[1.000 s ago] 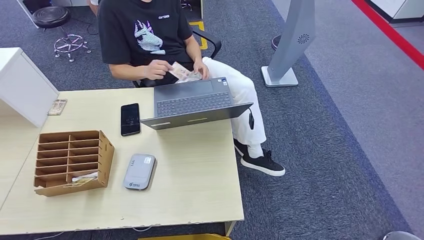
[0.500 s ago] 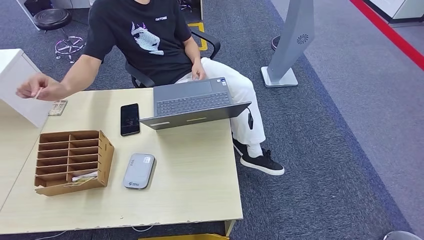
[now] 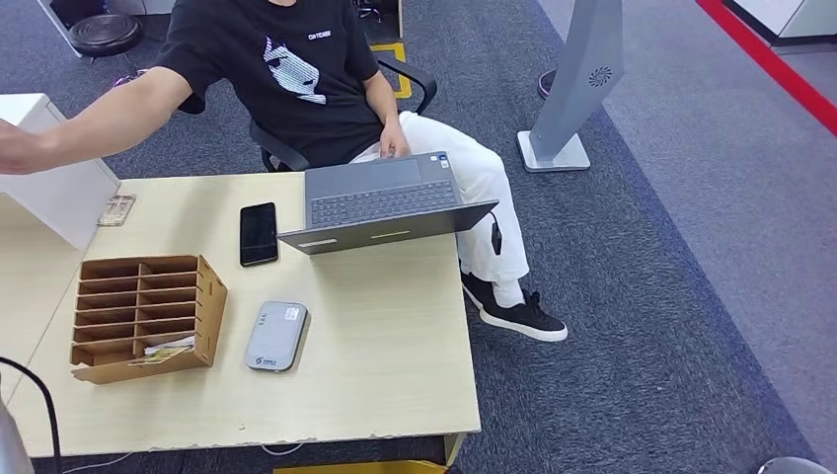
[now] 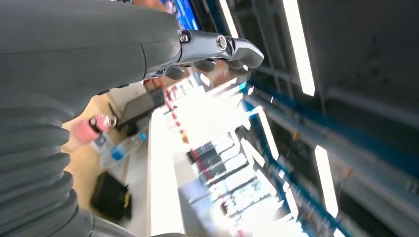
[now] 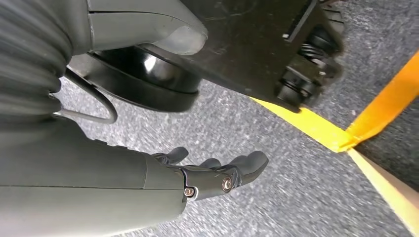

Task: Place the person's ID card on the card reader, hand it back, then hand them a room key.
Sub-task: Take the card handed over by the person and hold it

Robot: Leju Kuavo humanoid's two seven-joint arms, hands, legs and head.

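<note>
Person's arm (image 3: pixel 89 123) reaches out past the far-left picture edge, hand cut off there; I judge the ID card is being offered toward my left side, but I cannot see the card itself. Card reader (image 3: pixel 275 337) lies flat on the bench (image 3: pixel 395 336), near centre, just right of the wooden slot rack (image 3: pixel 143 318), whose lowest slot holds cards, probably the room keys. Left hand (image 4: pixel 217 52) is raised, fingers (image 4: pixel 242 49) loosely curled; whether they hold anything I cannot tell, glare washes it out. Right hand (image 5: pixel 217 177) hangs over the carpet, fingers apart, holding nothing.
</note>
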